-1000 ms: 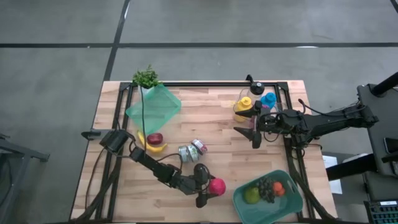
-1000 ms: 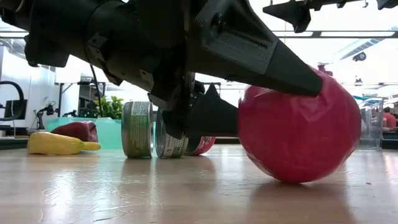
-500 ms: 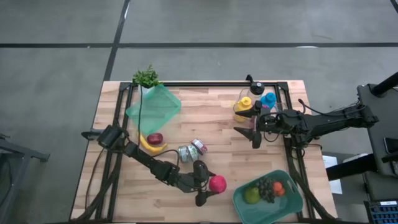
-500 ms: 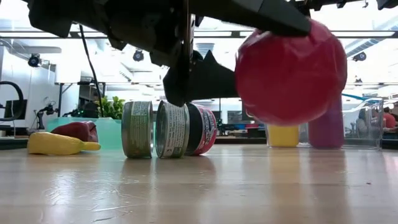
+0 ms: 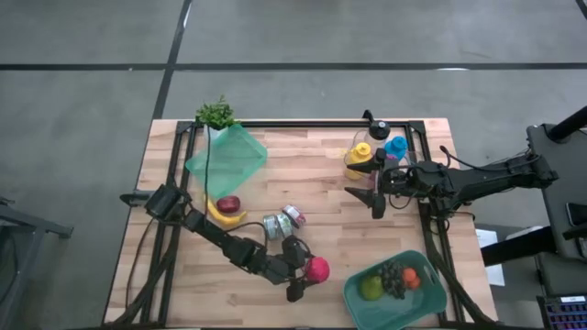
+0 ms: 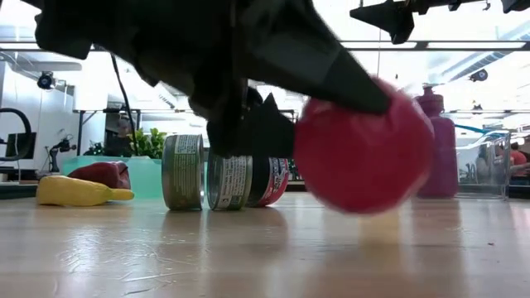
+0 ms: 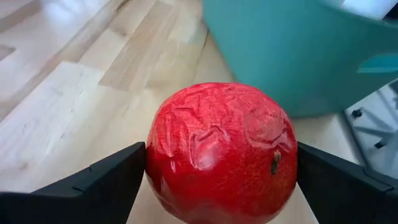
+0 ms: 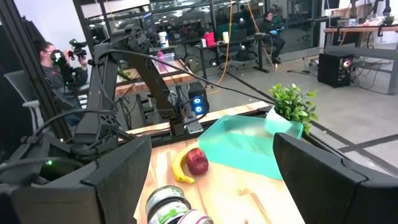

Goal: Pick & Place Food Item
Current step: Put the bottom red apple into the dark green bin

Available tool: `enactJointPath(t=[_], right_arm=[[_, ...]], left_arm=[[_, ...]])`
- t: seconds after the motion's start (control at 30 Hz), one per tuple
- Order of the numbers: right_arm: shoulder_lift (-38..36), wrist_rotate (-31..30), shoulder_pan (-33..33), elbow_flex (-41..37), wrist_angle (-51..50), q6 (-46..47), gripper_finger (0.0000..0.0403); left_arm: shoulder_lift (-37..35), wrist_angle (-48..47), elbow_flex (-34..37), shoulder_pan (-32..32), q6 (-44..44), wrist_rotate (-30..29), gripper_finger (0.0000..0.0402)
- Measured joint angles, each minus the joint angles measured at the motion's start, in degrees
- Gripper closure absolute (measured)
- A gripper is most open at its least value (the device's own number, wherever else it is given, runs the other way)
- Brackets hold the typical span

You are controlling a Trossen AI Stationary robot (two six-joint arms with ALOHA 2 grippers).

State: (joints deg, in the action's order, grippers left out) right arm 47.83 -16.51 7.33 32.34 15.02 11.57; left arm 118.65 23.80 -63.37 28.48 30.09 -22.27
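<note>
A red round fruit in wrinkled clear wrap sits between the fingers of my left gripper near the table's near edge, left of a teal bin. The low view shows the fruit under the dark gripper, and the left wrist view shows it with the bin's wall behind. My right gripper hangs open above the table's right part, beside the bottles, touching nothing. My left gripper pinches the red fruit at its two opposite sides, one finger on each flank. The fingers come slanting down from the table's left. In the low view the fruit's underside seems just clear of the table.
The teal bin holds a green apple, grapes and an orange fruit. Three cans stand just far of the left gripper. A banana with a red apple, another teal bin, a plant and bottles stand farther off.
The left gripper has kept hold of the red fruit and raised it off the table, where it rested a second ago. It has since carried the fruit slightly toward the far edge and somewhat lower again. The right arm has kept still.
</note>
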Motion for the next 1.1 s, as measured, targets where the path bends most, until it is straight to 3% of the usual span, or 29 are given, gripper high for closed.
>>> enactJointPath(t=[1.1], right_arm=[[0.00,0.00,0.00,0.00,0.14,0.00,0.0069]], left_arm=[[2.49,0.85,-0.15,-0.10,2.95,0.84,0.0014]])
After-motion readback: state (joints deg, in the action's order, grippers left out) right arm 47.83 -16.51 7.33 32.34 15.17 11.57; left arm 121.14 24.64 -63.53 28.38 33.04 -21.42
